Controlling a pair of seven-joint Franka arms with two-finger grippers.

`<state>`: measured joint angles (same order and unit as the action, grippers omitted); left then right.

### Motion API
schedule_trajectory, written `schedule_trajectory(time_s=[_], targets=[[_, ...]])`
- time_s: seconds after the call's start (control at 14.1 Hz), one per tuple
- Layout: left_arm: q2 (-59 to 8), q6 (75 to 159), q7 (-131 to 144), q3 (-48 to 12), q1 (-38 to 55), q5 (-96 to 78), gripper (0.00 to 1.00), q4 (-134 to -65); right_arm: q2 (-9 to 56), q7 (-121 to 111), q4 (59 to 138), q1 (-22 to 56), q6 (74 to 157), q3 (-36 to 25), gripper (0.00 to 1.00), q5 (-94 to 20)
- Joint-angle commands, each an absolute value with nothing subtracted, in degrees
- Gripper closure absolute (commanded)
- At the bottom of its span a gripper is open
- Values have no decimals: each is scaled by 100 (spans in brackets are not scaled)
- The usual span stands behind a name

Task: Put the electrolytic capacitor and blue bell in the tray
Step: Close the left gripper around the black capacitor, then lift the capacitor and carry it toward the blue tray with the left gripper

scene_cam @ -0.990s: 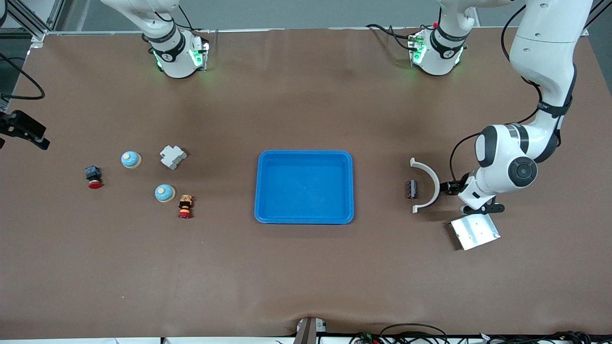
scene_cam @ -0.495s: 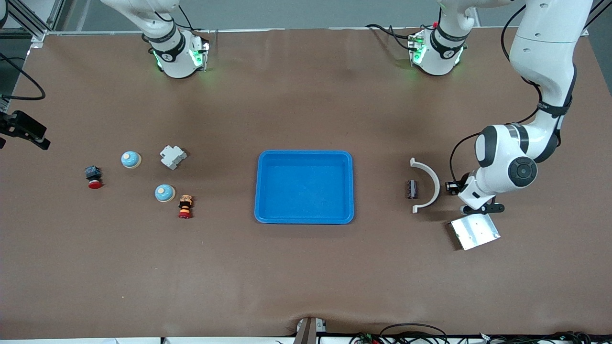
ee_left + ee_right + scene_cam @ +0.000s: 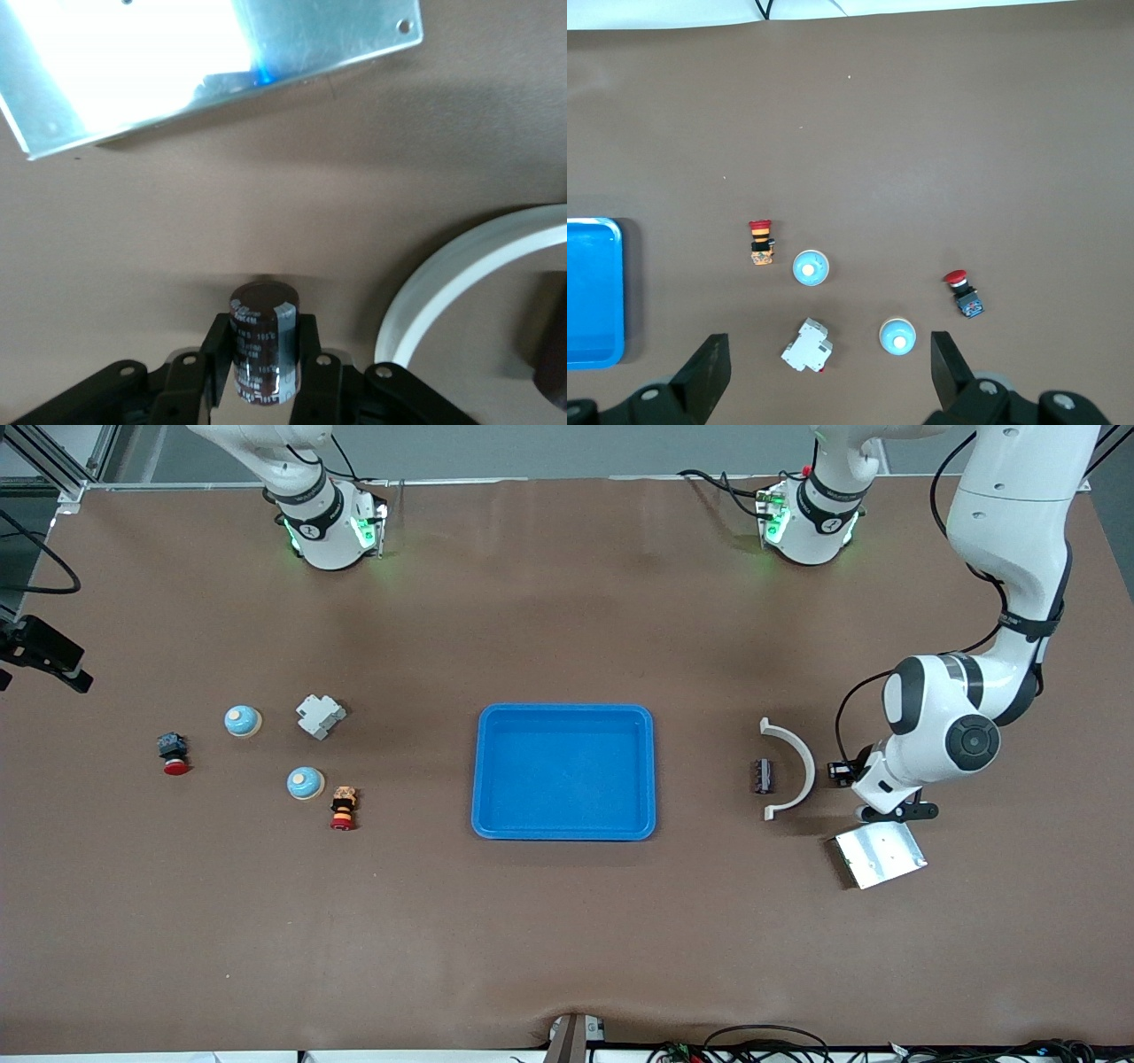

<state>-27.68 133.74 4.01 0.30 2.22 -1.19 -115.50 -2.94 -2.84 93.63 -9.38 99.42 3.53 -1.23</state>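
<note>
My left gripper (image 3: 259, 363) just clamped the electrolytic capacitor (image 3: 261, 341), at tray's (image 3: 564, 716) 3 o'clock by the white arc (image 3: 791, 771). Lift's next, I reckon. Right gripper (image 3: 828, 372) waits, wide, above blue bells (image 3: 810, 267).

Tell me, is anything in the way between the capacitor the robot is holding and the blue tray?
Yes. The left gripper is shut on the electrolytic capacitor. Between it and the blue tray sit a white curved piece and a small dark part on the table. Both are low, so carrying the capacitor over them should probably work.
</note>
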Motion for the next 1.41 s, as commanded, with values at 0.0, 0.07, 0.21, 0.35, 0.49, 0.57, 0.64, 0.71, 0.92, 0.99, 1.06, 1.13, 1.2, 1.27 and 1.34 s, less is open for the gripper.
schedule_trajectory(time_s=[0.0, 0.07, 0.21, 0.35, 0.49, 0.57, 0.64, 0.71, 0.92, 0.99, 1.06, 1.13, 1.2, 1.27, 1.34], targets=[[-2199, 12790, 492, 26, 202, -9, 90, -11584, -439, -176, 9501, -1002, 9897, 404, 0, -237], [-2049, 12571, 492, 26, 202, -35, 90, -11488, -439, -176, 9501, -1002, 9827, 404, 0, -237], [-1864, 12018, 719, 18, 246, -62, 90, -11190, -439, 182, 9483, -1002, 9564, 413, 0, -237], [-1767, 11298, 1227, -174, 307, -79, 90, -10760, -439, 237, 9475, -993, 9483, 413, 0, -211], [-1749, 10576, 1782, -456, 308, -79, 90, -10373, -439, 220, 9475, -984, 9492, 422, 0, -193], [-1749, 10347, 2010, -631, 308, -88, 90, -10232, -439, 194, 9466, -976, 9492, 422, 0, -185], [-1740, 10214, 2291, -824, 299, -97, 90, -10109, -439, 185, 9466, -941, 9501, 422, 0, -176], [-1740, 10161, 2607, -1018, 299, -131, 90, -10003, -439, 185, 9466, -906, 9510, 422, 0, -184], [-1775, 10151, 3723, -1606, 325, -395, 90, -9660, -422, 176, 9405, -677, 9554, 422, 0, -176], [-1819, 10151, 4048, -1809, 343, -396, 90, -9546, -413, 158, 9369, -659, 9554, 422, 0, -176], [-1854, 10151, 4400, -2011, 360, -396, 90, -9406, -404, 45, 9360, -633, 9554, 422, 0, -176], [-1950, 10169, 4708, -2169, 413, -387, 90, -9274, -404, -52, 9360, -624, 9554, 422, 0, -176], [-2029, 10169, 4981, -2240, 535, -387, 90, -9133, -404, -70, 9360, -615, 9554, 422, 0, -176], [-2126, 10178, 5218, -2241, 693, -378, 90, -9010, -404, -70, 9369, -615, 9554, 422, 0, -176], [-2197, 10213, 5395, -2241, 851, -378, 90, -8948, -404, -62, 9378, -615, 9554, 422, 0, -176]])
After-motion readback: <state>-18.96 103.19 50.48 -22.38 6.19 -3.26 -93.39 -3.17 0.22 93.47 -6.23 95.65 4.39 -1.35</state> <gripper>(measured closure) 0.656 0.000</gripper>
